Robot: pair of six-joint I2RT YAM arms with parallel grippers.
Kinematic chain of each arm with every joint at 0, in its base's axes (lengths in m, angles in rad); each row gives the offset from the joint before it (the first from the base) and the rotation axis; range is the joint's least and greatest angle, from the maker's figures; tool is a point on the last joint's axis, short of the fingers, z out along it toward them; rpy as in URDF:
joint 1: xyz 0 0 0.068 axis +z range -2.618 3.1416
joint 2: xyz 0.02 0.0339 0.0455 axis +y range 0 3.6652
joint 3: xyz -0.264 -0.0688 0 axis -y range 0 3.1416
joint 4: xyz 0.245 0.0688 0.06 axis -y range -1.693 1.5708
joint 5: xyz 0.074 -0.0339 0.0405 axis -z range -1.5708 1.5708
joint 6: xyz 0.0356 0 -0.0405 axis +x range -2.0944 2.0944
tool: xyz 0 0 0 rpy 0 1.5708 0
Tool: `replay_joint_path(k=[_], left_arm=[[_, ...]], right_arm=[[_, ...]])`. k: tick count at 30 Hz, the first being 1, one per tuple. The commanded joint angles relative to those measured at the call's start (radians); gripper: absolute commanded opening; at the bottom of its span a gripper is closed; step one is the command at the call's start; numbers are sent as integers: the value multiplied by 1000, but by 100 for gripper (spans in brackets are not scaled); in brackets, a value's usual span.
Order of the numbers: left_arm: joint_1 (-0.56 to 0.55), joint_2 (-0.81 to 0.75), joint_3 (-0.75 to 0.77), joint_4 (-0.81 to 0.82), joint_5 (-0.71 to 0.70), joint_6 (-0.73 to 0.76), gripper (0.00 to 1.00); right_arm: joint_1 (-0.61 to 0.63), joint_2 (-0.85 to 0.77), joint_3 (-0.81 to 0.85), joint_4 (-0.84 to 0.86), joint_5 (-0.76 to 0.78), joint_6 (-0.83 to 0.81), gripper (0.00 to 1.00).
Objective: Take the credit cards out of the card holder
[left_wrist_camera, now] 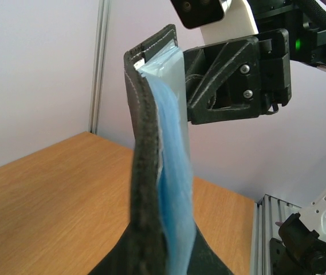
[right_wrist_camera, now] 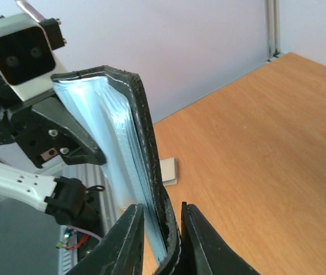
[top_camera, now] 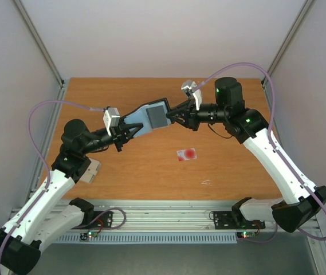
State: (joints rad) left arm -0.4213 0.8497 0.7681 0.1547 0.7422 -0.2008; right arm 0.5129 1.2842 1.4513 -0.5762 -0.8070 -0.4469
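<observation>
The card holder point(top_camera: 154, 116), a small black folding wallet with pale blue and white plastic sleeves inside, hangs in the air above the back half of the brown wooden surface point(top_camera: 151, 177), stretched between the two arms. In the top view it lies spread open with its pale blue inside and a grey rectangular panel facing up. The left end effector point(top_camera: 129, 130) is closed on the holder's near-left end; in the left wrist view the wallet rises edge-on from between its dark fingers, with the black stitched cover on the left and the blue sleeves on the right. The right end effector point(right_wrist_camera: 161, 207) meets the opposite end. In the right wrist view its two black fingers point(right_wrist_camera: 129, 235) stand on either side of the black cover's edge, very close to it, but whether they actually press on it cannot be told. A thin whitish rectangular card with a red round spot point(top_camera: 187, 154) lies flat on the surface, nearer the arm bases than the wallet and well apart from both end effectors. A pale flat block point(top_camera: 91, 170) rests on the surface at the left, beside the left arm.
</observation>
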Motion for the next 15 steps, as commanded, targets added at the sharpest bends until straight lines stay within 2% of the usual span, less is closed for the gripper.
replay_joint_path(k=[1, 6, 12, 15], left_arm=[[-7, -9, 3, 84, 28, 18, 0], [-10, -2, 7, 86, 31, 24, 0], [-13, 9, 9, 99, 34, 26, 0], [-14, 8, 7, 96, 35, 24, 0]], right_arm=[[15, 8, -9, 58, 68, 10, 16], [48, 28, 4, 60, 76, -8, 14], [107, 49, 16, 65, 44, -47, 22], [114, 54, 21, 75, 33, -40, 19]])
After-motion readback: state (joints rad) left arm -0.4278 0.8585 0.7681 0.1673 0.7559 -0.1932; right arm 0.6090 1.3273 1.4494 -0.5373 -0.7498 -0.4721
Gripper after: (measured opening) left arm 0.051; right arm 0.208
